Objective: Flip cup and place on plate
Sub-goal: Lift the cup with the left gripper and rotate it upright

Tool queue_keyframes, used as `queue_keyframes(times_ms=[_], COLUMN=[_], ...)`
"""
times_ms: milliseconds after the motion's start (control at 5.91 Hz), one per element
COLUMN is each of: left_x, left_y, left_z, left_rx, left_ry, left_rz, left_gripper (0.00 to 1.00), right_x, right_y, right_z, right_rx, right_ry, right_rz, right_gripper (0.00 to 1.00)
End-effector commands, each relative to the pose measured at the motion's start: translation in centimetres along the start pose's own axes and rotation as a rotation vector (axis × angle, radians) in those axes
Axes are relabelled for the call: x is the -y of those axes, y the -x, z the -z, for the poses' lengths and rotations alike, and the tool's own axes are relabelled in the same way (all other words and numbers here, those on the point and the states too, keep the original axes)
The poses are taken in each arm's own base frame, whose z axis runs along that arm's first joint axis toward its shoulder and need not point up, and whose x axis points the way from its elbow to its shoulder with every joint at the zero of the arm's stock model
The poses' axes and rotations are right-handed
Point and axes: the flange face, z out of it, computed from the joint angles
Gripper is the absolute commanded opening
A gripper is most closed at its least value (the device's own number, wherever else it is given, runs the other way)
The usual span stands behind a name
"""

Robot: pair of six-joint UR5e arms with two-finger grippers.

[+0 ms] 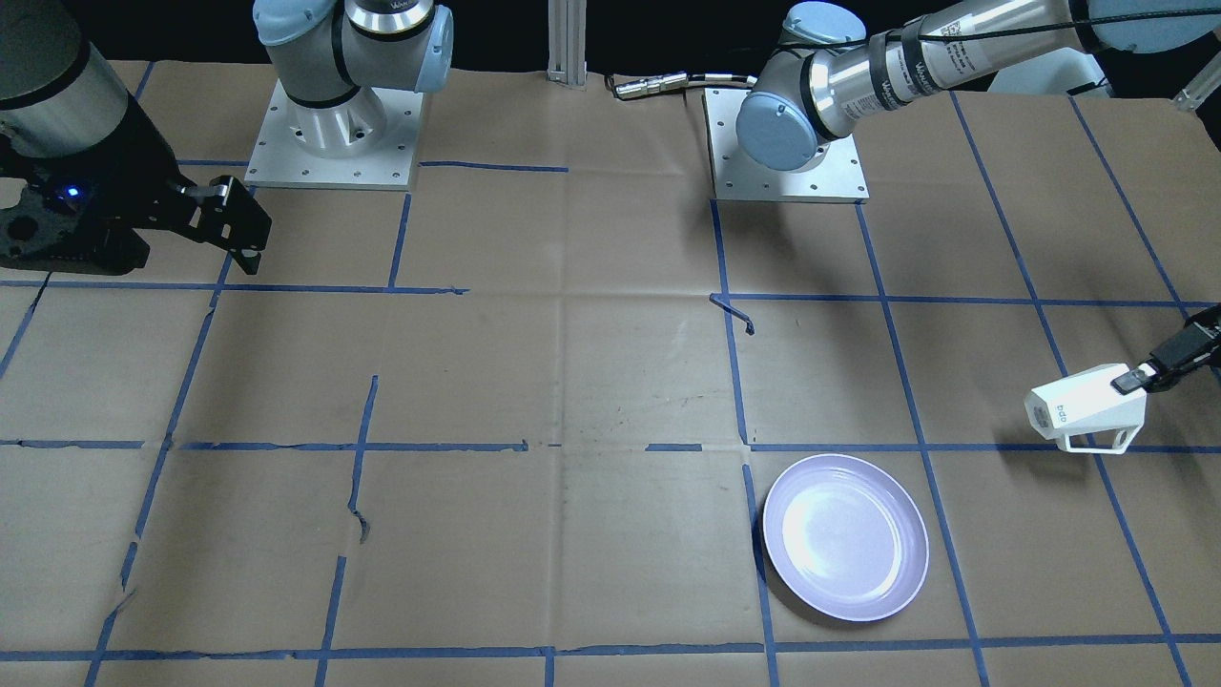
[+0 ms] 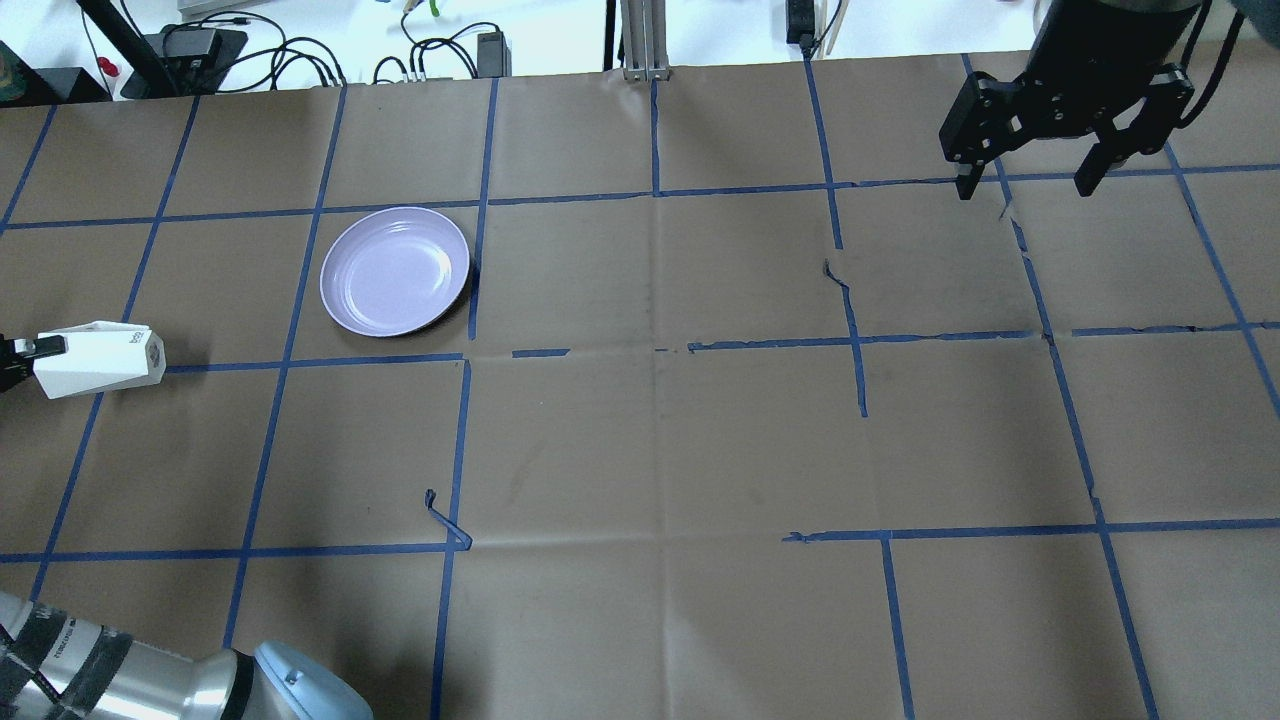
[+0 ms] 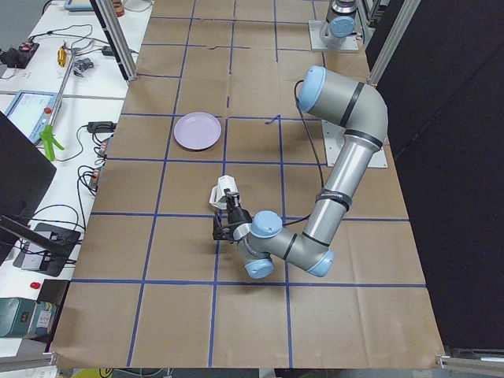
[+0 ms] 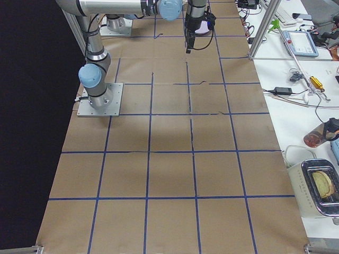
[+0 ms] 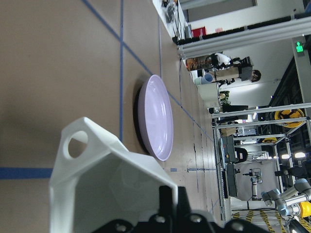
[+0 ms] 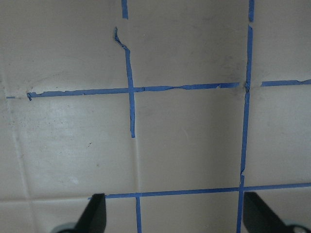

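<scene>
The white faceted cup (image 1: 1087, 408) is held on its side a little above the table, with its handle pointing down. My left gripper (image 1: 1135, 380) is shut on the cup's rim at the table's left end. The cup also shows in the overhead view (image 2: 95, 358) and takes up the lower left of the left wrist view (image 5: 107, 179). The lavender plate (image 1: 845, 537) lies empty on the table, apart from the cup, farther forward and toward the middle (image 2: 395, 270). My right gripper (image 2: 1030, 185) is open and empty, high over the far right of the table.
Brown paper with a blue tape grid (image 2: 660, 345) covers the table. The two arm bases (image 1: 329, 134) stand at the robot's edge. Cables and gear (image 2: 200, 45) lie beyond the far edge. A side bench with tools (image 3: 55, 118) runs along the operators' side.
</scene>
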Motion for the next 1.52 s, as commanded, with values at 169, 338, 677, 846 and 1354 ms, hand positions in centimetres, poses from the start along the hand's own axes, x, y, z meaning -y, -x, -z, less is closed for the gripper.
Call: queue_keyframes(times_ms=[169,338,677,846,1354], left_x=[-0.2,1.0,6.0,6.7,1.1], left_y=[-16.1,-20.4,-30.5,-34.6,-43.3], left_z=[2.4,0.2,-12.4,-20.7,-43.4], left_rx=[0.144,0.215,0.661,0.83,1.226], left_ry=[-0.054,-0.04,0.071,0.115,0.196], left_rz=[0.116,0.119,0.049,-0.022,-0.248], left_gripper=[0.0,0.0,0.0,0.0,0.0], right_x=[0.0,0.0,0.0,0.0,0.0], right_y=[0.0,0.0,0.0,0.0,0.0], right_z=[0.0,0.0,0.0,0.0,0.0], right_rx=[-0.002,-0.002,0.0,0.0,0.0], right_ry=[0.0,0.0,0.0,0.0,0.0], right_rz=[0.0,0.0,0.0,0.0,0.0], right_gripper=[1.0,1.0,1.0,1.0,1.0])
